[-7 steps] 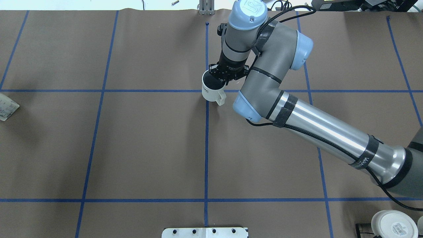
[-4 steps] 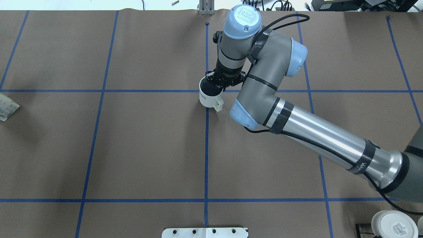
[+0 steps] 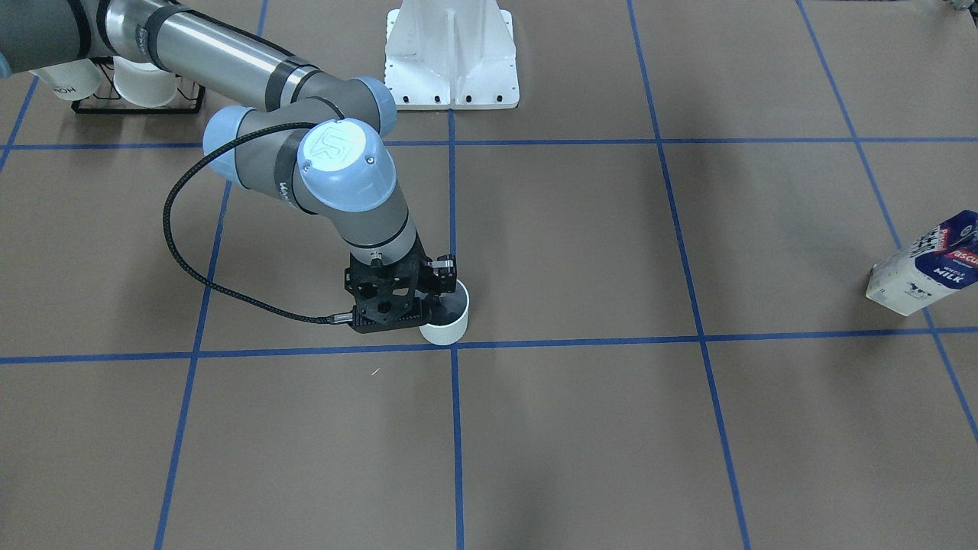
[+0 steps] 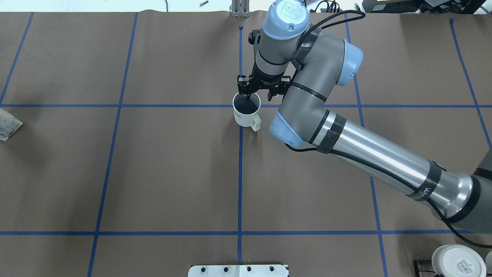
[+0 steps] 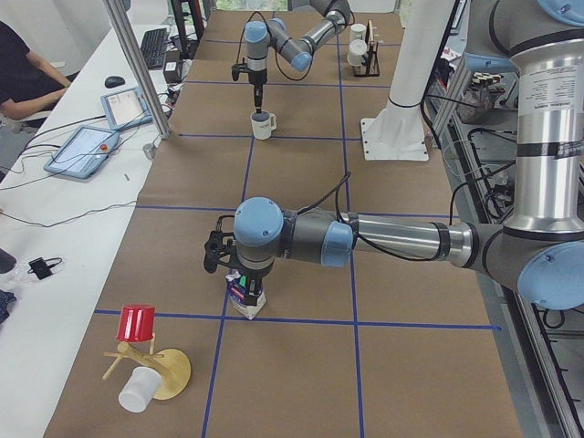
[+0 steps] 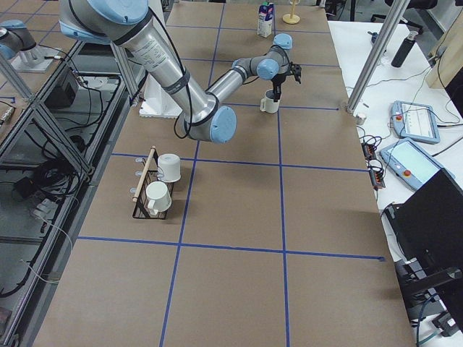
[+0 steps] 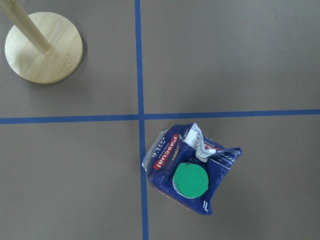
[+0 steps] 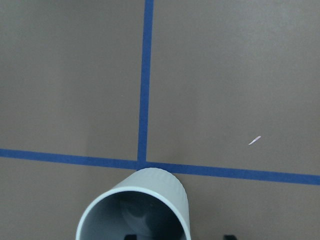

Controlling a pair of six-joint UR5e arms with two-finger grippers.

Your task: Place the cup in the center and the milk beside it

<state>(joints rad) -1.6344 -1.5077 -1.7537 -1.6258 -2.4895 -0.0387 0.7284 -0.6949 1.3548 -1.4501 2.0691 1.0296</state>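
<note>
Change noted: half a second ago the right gripper (image 4: 259, 96) was pinching the cup's rim. Its jaws are now standing wide apart and the hand is sitting slightly higher.
Right gripper: it is holding nothing. One finger is hanging inside the cup's mouth and the other outside the wall, straddling it.
Cup (image 4: 246, 114): it is standing upright on the desk (image 4: 173, 165) directly under the right gripper, with its handle pointing back toward the robot. It has barely shifted since release.
Center (image 8: 142, 164): the wrist view is showing the tape crossing just beyond the cup's rim. The cup is sitting against it on the robot's side rather than squarely over it.
Meaning for the task: the first half is looking done, if slightly off the mark. The right arm is needing a straight lift so the inner finger is not catching the wall and tipping the cup.
Milk (image 7: 187, 172): it is standing on a blue tape line well apart from the right gripper, at the desk's far end, untouched.
Left gripper (image 5: 221, 263): it is hovering over the milk. I cannot tell how its jaws are set, as its own camera is showing no fingers.
Outstanding: the milk is awaiting pickup and placement beside the cup.
</note>
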